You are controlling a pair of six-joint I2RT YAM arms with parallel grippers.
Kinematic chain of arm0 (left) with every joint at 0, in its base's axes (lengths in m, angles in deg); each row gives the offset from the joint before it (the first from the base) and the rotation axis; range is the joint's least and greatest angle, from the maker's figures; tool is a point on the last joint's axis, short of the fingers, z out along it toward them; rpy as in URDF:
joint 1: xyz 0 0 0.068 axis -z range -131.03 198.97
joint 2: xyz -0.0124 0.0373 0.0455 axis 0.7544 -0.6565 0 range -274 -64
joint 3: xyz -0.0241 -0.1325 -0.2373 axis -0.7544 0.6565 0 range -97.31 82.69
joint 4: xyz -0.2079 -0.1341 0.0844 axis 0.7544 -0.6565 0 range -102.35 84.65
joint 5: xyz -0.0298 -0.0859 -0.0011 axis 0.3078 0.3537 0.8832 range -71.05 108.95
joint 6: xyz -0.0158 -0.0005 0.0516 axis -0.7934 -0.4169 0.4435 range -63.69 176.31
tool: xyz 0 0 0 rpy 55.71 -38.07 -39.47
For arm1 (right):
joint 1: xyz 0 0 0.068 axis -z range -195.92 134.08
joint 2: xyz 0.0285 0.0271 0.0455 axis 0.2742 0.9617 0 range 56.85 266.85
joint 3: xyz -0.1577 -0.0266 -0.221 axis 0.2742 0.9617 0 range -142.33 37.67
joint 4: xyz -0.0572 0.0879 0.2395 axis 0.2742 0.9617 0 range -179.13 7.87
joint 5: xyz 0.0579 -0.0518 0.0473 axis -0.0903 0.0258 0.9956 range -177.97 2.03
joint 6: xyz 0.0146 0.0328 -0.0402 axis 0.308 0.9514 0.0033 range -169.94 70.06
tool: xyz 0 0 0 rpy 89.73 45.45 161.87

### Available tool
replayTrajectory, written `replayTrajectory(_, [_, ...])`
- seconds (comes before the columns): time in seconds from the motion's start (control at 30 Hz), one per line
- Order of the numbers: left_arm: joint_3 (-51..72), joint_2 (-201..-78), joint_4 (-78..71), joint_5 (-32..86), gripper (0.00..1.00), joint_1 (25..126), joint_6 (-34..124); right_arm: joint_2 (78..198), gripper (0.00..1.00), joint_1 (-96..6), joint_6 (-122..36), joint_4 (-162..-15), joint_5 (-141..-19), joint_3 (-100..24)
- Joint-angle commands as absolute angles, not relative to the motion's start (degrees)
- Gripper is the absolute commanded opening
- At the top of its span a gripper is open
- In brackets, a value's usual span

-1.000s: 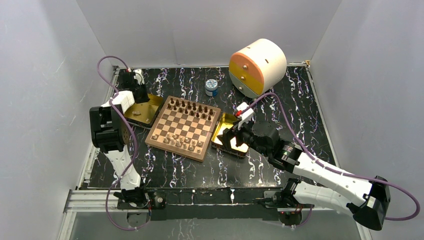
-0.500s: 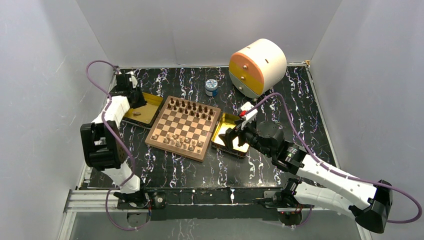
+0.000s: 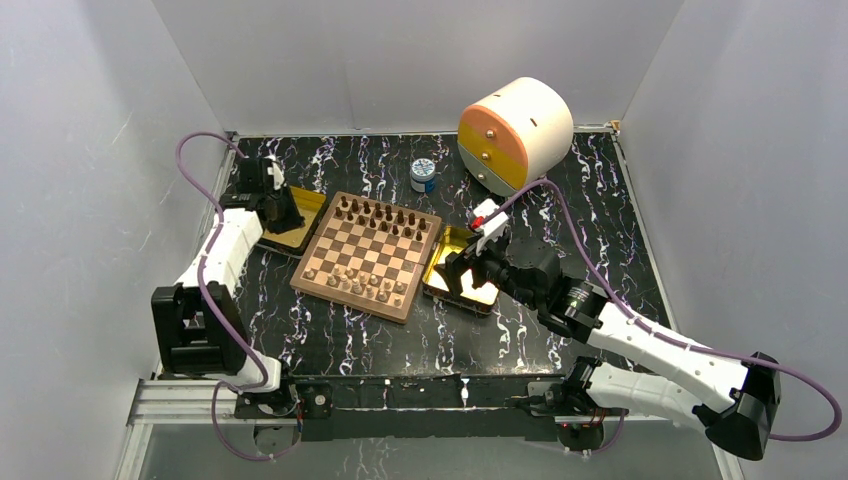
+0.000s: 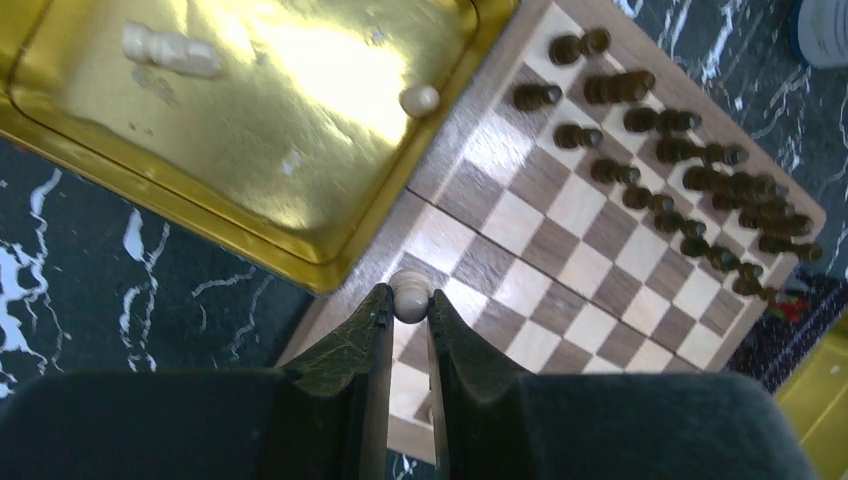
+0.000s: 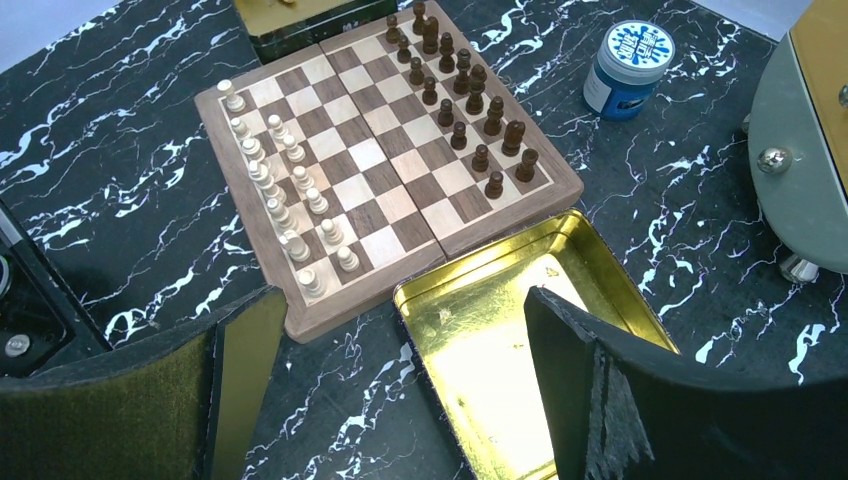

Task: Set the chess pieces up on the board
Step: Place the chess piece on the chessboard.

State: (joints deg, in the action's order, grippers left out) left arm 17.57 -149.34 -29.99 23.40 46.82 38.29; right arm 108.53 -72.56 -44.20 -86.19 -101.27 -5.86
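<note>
Left arm: the left fingers point(image 4: 355, 340) are narrowed onto one pale piece point(image 4: 411, 296), and its round head shows between the tips. In the left wrist view the held piece shows over the edge squares of the board point(image 4: 560, 235) on the side beside the left gold tray point(image 4: 250, 150). I cannot tell whether its base touches the wood. From the top view the left wrist sits over the tray's far end, just off the board's left corner.

In the left tray there is one pale chessman lying on its side point(image 4: 170, 50) near the far wall. A smaller pale one point(image 4: 420, 99) is close to the tray edge that meets the board.

Right arm: the right fingers point(image 5: 570, 370) are spread wide with nothing between them. They hang above the right gold tray point(image 5: 480, 350), which lies against the board's right edge.

Board state: it sits mid-worktop point(image 3: 330, 330), turned slightly out of square. The dark pieces point(image 5: 460, 100) stand upright in two rows along the far side. The pale pieces point(image 5: 285, 200) stand in two rows along the near side. The inner pale row looks shorter than the outer one, but the pieces are too small for me to name.

Other items on the worktop: a small jar with a blue-and-white lid point(image 5: 628, 70) beyond the board's far corner. A round cream drum with orange and yellow drawer fronts point(image 3: 515, 130) is at the back right, well apart from the board.
</note>
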Motion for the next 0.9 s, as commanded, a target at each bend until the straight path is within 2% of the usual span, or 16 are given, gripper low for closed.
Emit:
replayTrajectory(0.0, [19.26, -144.62, -35.36, 21.72, 0.1, 51.39, 37.56, 108.18, 0.99, -72.57, -44.74, -87.87, -102.17, -8.63])
replayTrajectory(0.23, [23.33, -141.58, -36.16, 15.86, 0.09, 58.73, 34.9, 107.58, 0.99, -72.6, -42.91, -87.85, -102.06, -7.81])
replayTrajectory(0.57, [27.67, -141.52, -34.63, 11.04, 0.08, 61.33, 34.84, 107.17, 0.99, -72.53, -42.0, -86.78, -101.94, -8.07])
replayTrajectory(0.87, [30.25, -142.74, -31.3, 11.48, 0.08, 62.31, 35.26, 106.64, 0.99, -72.6, -41.16, -86.65, -101.94, -7.6])
